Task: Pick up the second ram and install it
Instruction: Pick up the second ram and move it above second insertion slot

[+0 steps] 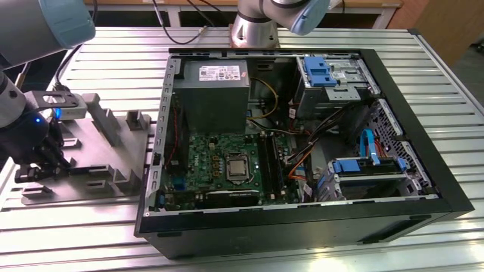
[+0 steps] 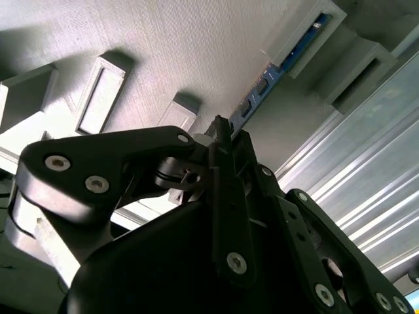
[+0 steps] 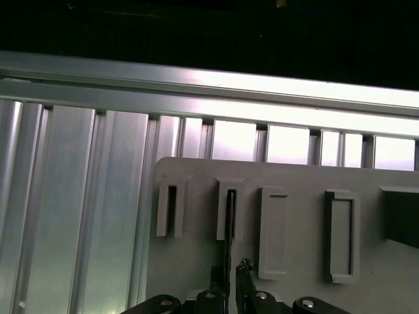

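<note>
The second ram is a thin stick with a blue-green board. It stands on edge in the slotted posts of the grey fixture. In the first wrist view it shows as a thin dark edge in one slot of the fixture. My gripper is shut on the near end of the stick, one finger on each face, as the first wrist view also shows. In the exterior view the gripper hangs low over the fixture at the exterior view's left.
The open black computer case lies in the middle of the slatted aluminium table. Inside are the green motherboard, its memory slots, and a grey power supply. Blue drive cages and cables fill the right side.
</note>
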`<action>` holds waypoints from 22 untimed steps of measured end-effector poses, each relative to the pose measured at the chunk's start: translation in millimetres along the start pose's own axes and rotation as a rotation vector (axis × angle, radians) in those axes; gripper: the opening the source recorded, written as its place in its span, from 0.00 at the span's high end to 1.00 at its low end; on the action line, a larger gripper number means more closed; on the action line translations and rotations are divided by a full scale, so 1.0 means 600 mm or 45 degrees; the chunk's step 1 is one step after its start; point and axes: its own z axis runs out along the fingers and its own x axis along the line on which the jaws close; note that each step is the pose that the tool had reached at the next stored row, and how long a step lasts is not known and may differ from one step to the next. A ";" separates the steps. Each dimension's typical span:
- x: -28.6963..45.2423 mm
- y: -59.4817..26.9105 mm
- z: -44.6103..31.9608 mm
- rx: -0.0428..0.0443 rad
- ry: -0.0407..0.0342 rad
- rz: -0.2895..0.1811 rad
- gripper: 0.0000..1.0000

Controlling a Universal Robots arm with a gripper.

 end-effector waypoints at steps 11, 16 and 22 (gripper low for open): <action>-0.001 0.000 0.000 0.001 -0.0006 0.014 0.79; 0.000 -0.001 0.000 0.001 -0.0005 0.014 0.79; 0.000 -0.001 0.000 0.000 -0.0005 0.014 0.87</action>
